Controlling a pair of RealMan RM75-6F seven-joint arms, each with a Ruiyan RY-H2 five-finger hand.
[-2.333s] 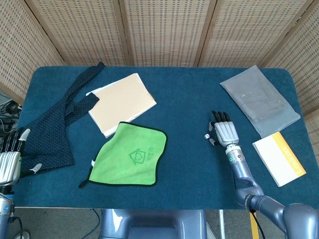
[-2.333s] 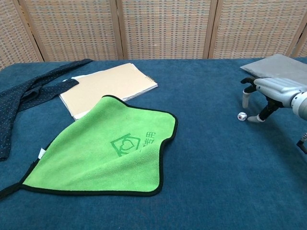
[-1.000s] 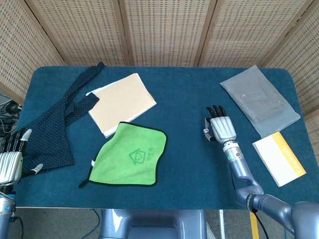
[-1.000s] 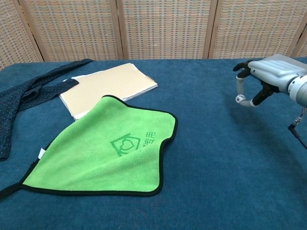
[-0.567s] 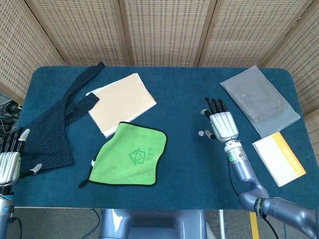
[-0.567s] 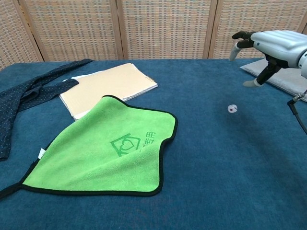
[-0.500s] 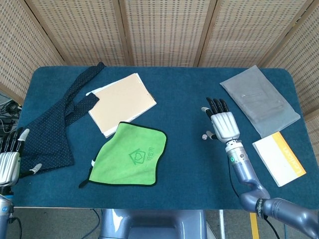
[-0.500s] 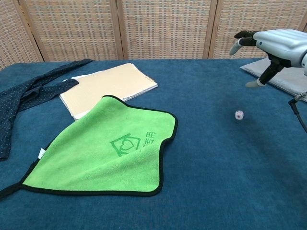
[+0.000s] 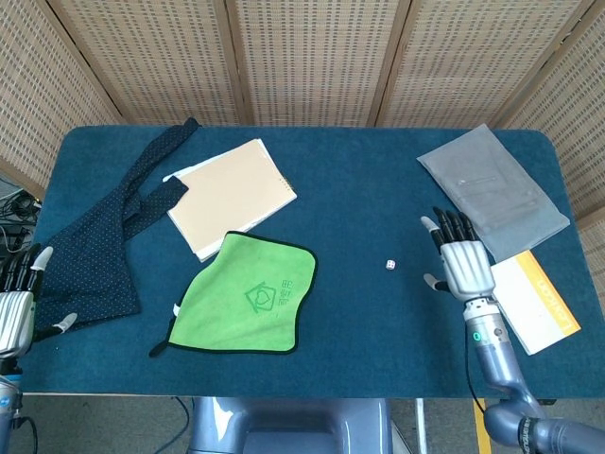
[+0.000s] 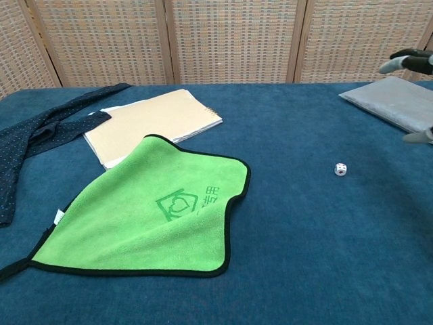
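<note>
My right hand (image 9: 464, 265) hung released, fingers spread and holding nothing, near the die (image 9: 389, 265) but apart from it. The die lay alone on the bare table (image 9: 359, 199), between the green cloth (image 9: 248, 295) and my hand, so I judged the drop done and nothing left in that hand. My left hand (image 9: 17, 307) hung open off the table's edge, beside the tie (image 9: 95, 236)

We seem to be in a staged test room: woven rattan screens (image 9: 312, 57) wall off a counter (image 9: 350, 189) covered in blue felt, with loose cables (image 9: 11, 232) trailing beside its left edge.
</note>
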